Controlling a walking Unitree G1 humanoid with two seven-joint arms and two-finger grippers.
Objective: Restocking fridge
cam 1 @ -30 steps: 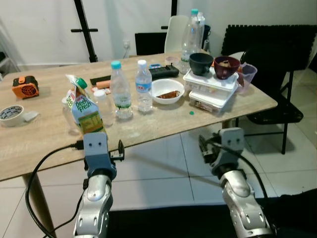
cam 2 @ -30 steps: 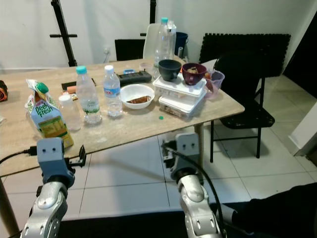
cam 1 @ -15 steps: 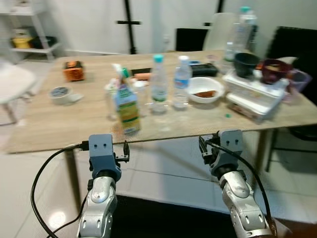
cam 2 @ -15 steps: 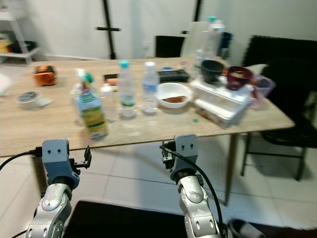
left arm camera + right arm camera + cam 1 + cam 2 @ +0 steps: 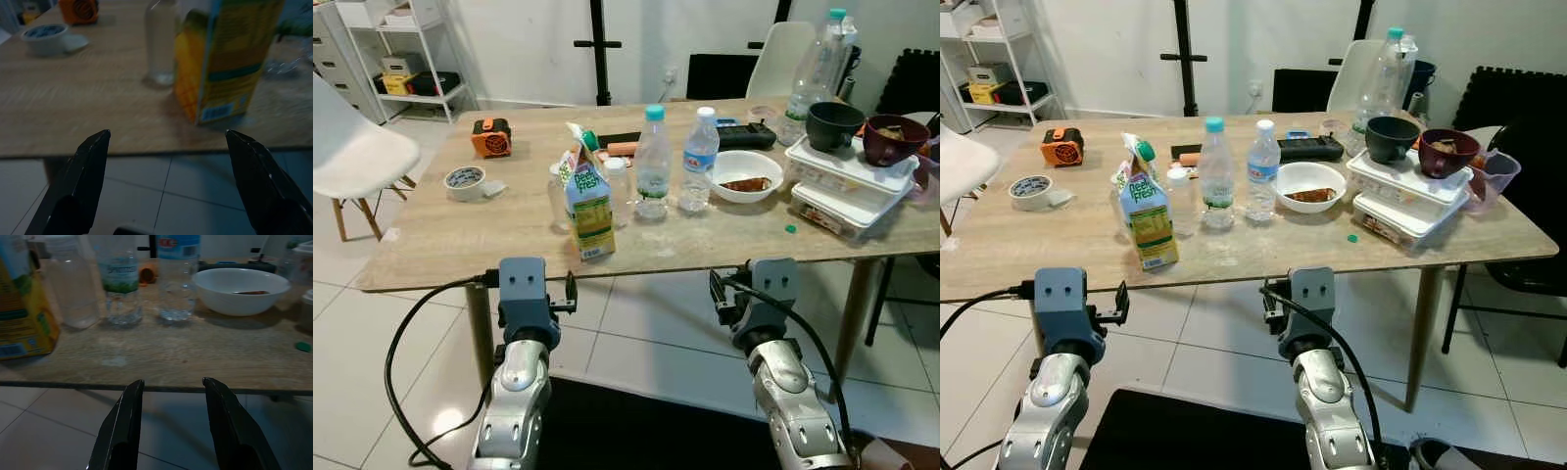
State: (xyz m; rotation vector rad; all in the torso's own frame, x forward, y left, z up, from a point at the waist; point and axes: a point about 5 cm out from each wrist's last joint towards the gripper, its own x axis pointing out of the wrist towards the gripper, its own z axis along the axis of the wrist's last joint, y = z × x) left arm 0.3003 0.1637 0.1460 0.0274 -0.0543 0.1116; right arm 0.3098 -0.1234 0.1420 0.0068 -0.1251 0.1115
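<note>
Two end effectors wait empty below the near edge of the surface point(image 5: 431, 245), so lift your wide-open left end effector point(image 5: 166, 147) straight around the juice carton point(image 5: 589, 201) near that edge, while the half-open right end effector point(image 5: 171, 387) waits.

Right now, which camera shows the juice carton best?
The right eye view: the whole juice carton stands upright near the table's front edge. The left eye view matches; the left wrist view shows its lower half, the right wrist view a corner.

Home dining room: wooden table point(image 5: 460, 235), chairs point(image 5: 357, 157), tiled floor point(image 5: 636, 323), storage shelf point(image 5: 401, 59).
</note>
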